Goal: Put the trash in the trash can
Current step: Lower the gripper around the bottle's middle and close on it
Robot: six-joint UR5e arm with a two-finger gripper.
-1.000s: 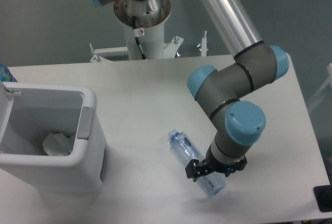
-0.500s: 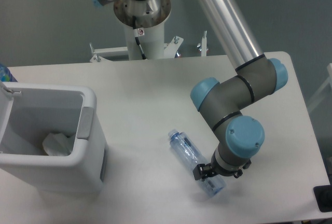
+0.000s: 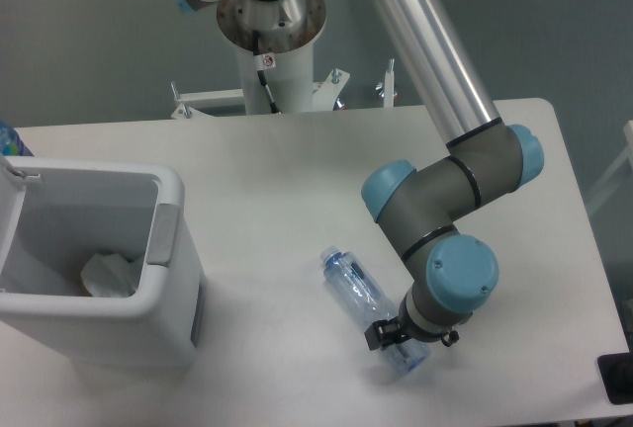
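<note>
Straddling the plastic bottle point(image 3: 368, 303) lying on the table, the gripper point(image 3: 394, 336) touches it; grip closure unclear.

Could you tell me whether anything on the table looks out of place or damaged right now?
The plastic bottle lies on its side on the table, crinkled, outside the white bin. The gripper is down over its lower end. A crumpled wrapper is already inside the bin. Nothing appears spilled.

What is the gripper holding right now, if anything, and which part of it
It cannot be told for sure. The gripper is down at the water bottle, near its base end, but the wrist hides the fingers, and the bottle lies on the table.
</note>
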